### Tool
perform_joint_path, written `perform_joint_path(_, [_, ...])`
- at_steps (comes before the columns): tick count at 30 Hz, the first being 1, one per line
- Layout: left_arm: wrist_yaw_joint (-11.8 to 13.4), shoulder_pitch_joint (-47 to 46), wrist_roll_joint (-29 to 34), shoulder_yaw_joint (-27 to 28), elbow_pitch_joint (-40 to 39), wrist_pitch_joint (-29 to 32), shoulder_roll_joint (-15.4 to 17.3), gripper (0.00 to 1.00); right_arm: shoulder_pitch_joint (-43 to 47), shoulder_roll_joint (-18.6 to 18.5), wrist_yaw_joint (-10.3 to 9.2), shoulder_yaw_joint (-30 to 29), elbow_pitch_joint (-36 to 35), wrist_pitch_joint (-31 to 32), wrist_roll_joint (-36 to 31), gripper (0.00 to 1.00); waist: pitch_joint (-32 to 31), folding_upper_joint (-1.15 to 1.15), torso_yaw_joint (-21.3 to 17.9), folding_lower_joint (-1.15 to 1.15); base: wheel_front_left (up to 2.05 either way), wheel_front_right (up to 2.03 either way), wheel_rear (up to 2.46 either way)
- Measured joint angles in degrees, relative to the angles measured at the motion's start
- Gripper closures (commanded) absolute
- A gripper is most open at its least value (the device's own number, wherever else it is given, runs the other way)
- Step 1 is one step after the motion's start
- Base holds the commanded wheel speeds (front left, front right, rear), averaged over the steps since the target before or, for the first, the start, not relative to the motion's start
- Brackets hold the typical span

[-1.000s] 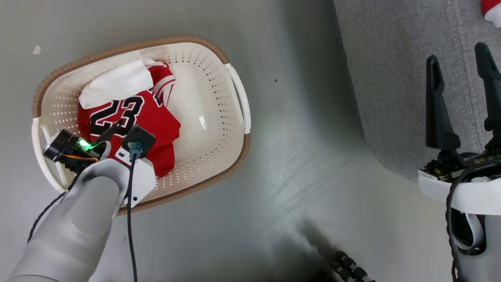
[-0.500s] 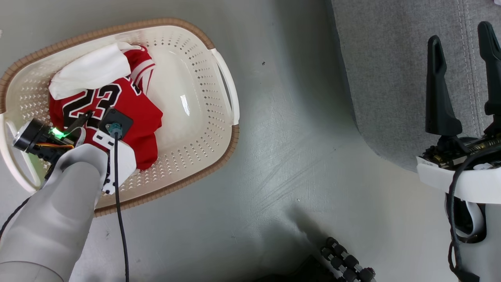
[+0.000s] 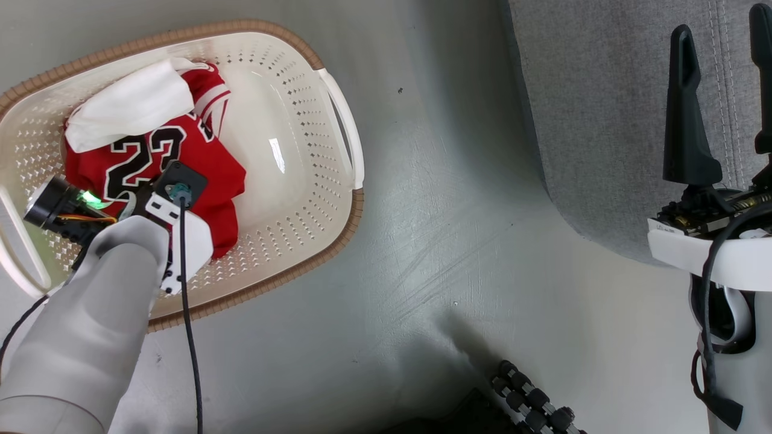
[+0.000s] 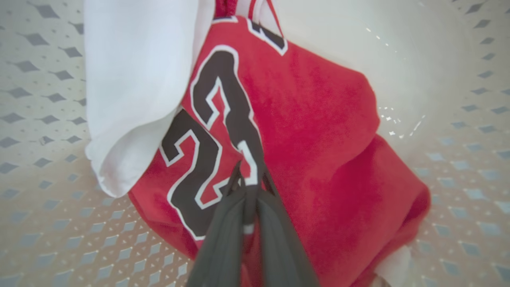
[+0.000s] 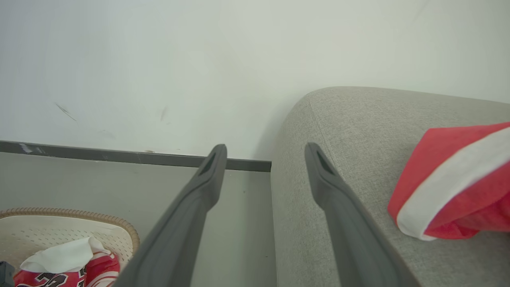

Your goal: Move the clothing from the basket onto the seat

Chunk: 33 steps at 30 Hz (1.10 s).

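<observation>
1. A smooth grey floor [image 3: 422,211] meets a pale wall [image 5: 199,59] at a dark skirting [image 5: 99,154].
2. The basket [image 3: 347,129] sits on the floor, apart from the seat [image 3: 603,120].
3. The left gripper [image 4: 249,175] pinches the jersey [image 3: 211,175] inside the basket; a white sheet [image 3: 126,105] overlaps it.
4. The right gripper [image 3: 721,21] hovers spread above the seat, where a second red garment [image 5: 450,179] lies.

The basket [image 3: 289,199] is glossy plastic; jersey [image 3: 211,175] and seat [image 3: 603,120] are matt cloth.
</observation>
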Motion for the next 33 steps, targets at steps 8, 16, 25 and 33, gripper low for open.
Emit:
perform_joint_path(8, [-0.51,-0.02,-0.01,-0.41,-2.07,-3.56,-0.80,1.00,-2.42,-0.01,0.00,0.08,1.19,0.00,0.00,0.00,-1.36,0.00,0.89,0.00,0.00,0.00,0.00])
perform_joint_path(16, [-0.84,-0.03,-0.21,0.00,-5.08,-7.59,-0.07,1.00,-3.48,-0.01,0.00,2.49,3.64,0.00,-0.16,0.00,-3.49,0.00,2.29,0.00,0.00,0.00,0.00])
perform_joint_path(25, [0.14,0.66,-3.26,2.53,-9.43,-12.70,-0.12,1.00,-6.00,-0.10,0.00,6.10,7.70,0.00,-1.64,0.00,-6.79,0.00,4.38,0.00,0.00,0.00,0.00])
perform_joint_path(33, [1.15,3.24,-5.60,4.52,-14.89,-15.70,0.03,1.00,-7.90,-1.12,0.00,8.89,11.68,0.00,-2.50,0.00,-10.57,0.00,6.59,0.00,0.00,0.00,0.00])
